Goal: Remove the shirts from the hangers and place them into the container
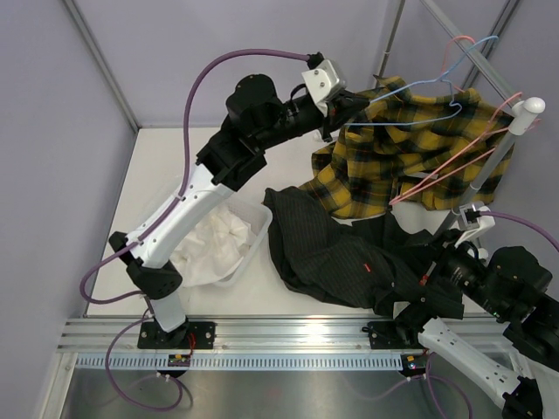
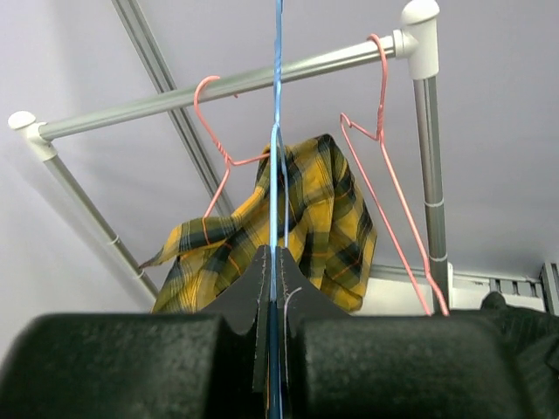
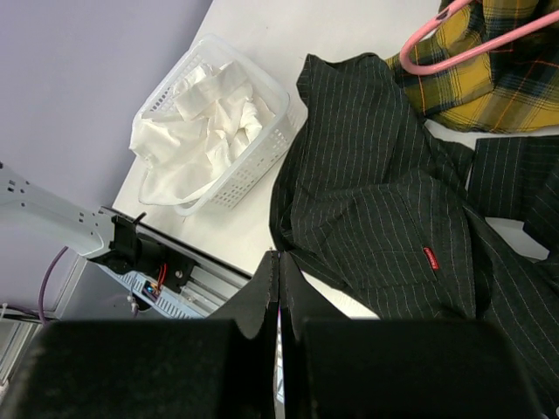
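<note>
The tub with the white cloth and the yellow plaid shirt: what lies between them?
The black pinstriped shirt lies spread there; the top and right wrist views both show it.

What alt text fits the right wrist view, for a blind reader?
The shut right gripper hangs above a black pinstriped shirt spread on the table. Upper left, a white shirt fills the container; a plaid shirt and pink hanger show top right.

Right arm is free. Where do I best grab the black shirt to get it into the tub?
Probably the rumpled edge of the black shirt nearest the tub, coming straight down with the right gripper opened first. The shirt lies spread low on the table, so only its folds stand up enough to pinch, and that edge leaves the shortest drag.
</note>
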Robot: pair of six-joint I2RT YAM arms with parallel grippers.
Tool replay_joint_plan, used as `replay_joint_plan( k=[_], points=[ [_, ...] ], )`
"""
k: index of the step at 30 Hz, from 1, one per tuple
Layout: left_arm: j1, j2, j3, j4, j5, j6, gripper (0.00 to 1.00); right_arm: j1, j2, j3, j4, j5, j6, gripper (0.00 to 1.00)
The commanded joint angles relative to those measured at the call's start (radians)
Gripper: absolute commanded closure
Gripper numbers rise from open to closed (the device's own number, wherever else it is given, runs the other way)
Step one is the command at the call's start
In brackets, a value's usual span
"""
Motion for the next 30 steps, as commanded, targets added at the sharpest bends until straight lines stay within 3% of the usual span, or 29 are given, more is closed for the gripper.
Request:
replay_joint_plan(
  k=[1, 13, 14, 15, 16, 17, 18, 19, 20, 21, 22, 23, 26, 27, 29, 30],
  points=[
    [0.002, 0.067, 0.102, 0.056, 0.033, -0.04, 1.0, -0.002, 0.007, 0.041, -0.008, -0.004, -0.02, 1.0],
    [0.002, 0.179, 0.156, 0.105, 0.079, -0.097, 1.0, -0.002, 0.018, 0.055, -0.019, 0.01, -0.024, 1.0],
    [0.003, 0.173, 0.152, 0.093, 0.064, -0.094, 0.91, -0.001, 0.021, 0.055, -0.019, 0.009, -0.024, 1.0],
    [0.002, 0.159, 0.14, 0.077, 0.039, -0.091, 0.68, -0.002, 0.025, 0.058, -0.017, 0.009, -0.027, 1.0],
    [0.003, 0.137, 0.115, 0.057, -0.028, -0.074, 0.31, -0.002, 0.027, 0.061, -0.02, 0.007, -0.027, 1.0],
    [0.002, 0.101, 0.022, 0.034, -0.075, -0.063, 0.28, -0.002, 0.031, 0.066, -0.02, 0.007, -0.03, 1.0],
    [0.002, 0.057, -0.05, 0.036, -0.112, -0.042, 0.27, -0.002, 0.036, 0.075, -0.022, 0.007, -0.035, 0.93],
    [0.002, -0.059, -0.136, 0.051, -0.199, 0.001, 0.26, -0.001, 0.036, 0.08, -0.02, 0.012, -0.037, 0.71],
    [0.003, -0.122, -0.305, 0.091, -0.264, 0.009, 0.23, -0.002, 0.034, 0.081, -0.019, 0.01, -0.037, 0.59],
    [0.003, -0.181, -0.365, 0.08, -0.319, 0.017, 0.23, -0.001, 0.03, 0.08, -0.012, 0.01, -0.04, 0.5],
    [0.005, -0.286, -0.417, 0.062, -0.415, 0.02, 0.23, -0.002, 0.027, 0.078, -0.006, 0.012, -0.041, 0.3],
    [0.006, -0.337, -0.53, 0.038, -0.457, 0.009, 0.23, -0.002, 0.027, 0.075, -0.002, 0.015, -0.043, 0.19],
    [0.005, -0.498, -0.722, 0.022, -0.459, -0.072, 0.18, -0.001, 0.033, 0.078, 0.006, 0.009, -0.055, 0.01],
    [0.005, -0.52, -0.837, 0.016, -0.414, -0.136, 0.22, -0.001, 0.039, 0.083, 0.009, 0.007, -0.06, 0.0],
    [0.006, -0.537, -0.943, 0.043, -0.355, -0.217, 0.39, -0.001, 0.042, 0.083, 0.023, 0.004, -0.066, 0.0],
    [0.005, -0.523, -1.026, 0.098, -0.268, -0.317, 0.55, -0.001, 0.048, 0.086, 0.027, 0.001, -0.067, 0.01]
  ],
)
